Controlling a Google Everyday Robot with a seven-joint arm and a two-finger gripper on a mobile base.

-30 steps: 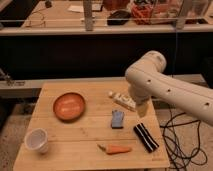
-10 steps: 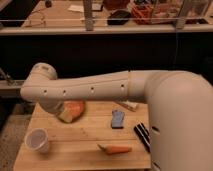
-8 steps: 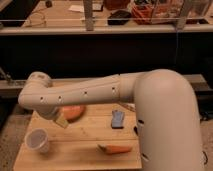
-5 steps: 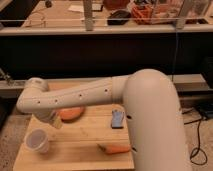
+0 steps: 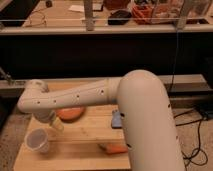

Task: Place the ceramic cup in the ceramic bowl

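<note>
We find the gripper (image 5: pixel 54 125) low over the table (image 5: pixel 82 146), its state we cannot tell; the ceramic cup (image 5: pixel 39 140) stands upright just beside it; the ceramic bowl (image 5: pixel 70 114) sits just behind it.

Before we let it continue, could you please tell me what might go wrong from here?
1. The end effector hangs just beside the ceramic cup, which stands near the table's left edge; a sideways nudge could tip it or push it off.
2. The arm covers part of the ceramic bowl, so the drop might be misjudged.
</note>
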